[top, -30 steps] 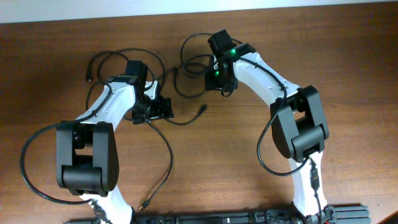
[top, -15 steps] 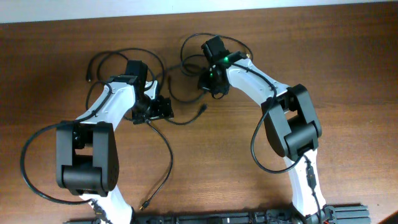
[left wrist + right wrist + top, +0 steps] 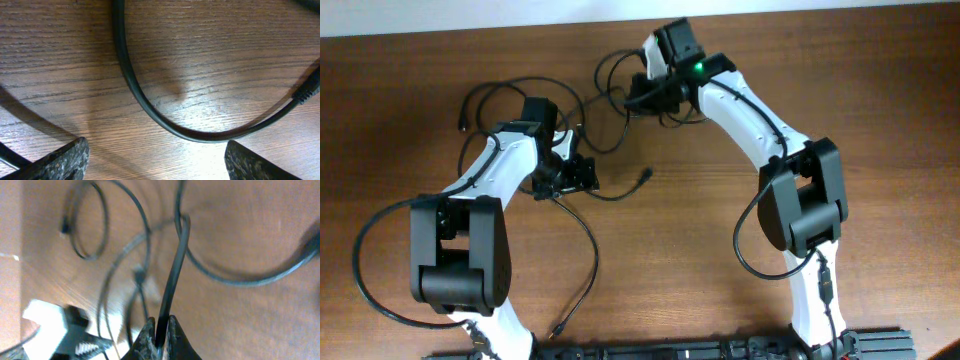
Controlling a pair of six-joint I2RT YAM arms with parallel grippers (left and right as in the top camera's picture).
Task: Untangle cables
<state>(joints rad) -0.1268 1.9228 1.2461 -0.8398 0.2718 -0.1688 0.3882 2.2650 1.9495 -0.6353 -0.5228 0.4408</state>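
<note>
Several thin black cables (image 3: pixel 510 92) lie looped in a loose tangle across the back of the wooden table. One strand runs from the tangle down to a plug (image 3: pixel 555 327) near the front edge. My right gripper (image 3: pixel 638 95) is at the right side of the tangle, shut on a cable (image 3: pixel 175 265) that rises straight out from between its fingertips (image 3: pixel 148 332). My left gripper (image 3: pixel 582 176) hovers low and open. In the left wrist view a curved cable (image 3: pixel 150 107) lies on the wood just ahead of the open left gripper (image 3: pixel 155 161), with nothing between the fingers.
A short cable end with a plug (image 3: pixel 648 177) lies between the two arms. The table's far edge (image 3: pixel 520 18) meets a white wall. Thick arm cables (image 3: pixel 365 270) loop beside each base at the front.
My right gripper has closed on a cable and swung back and to the left, towards the far edge, pulling the strand with it. The left arm has stayed put.
</note>
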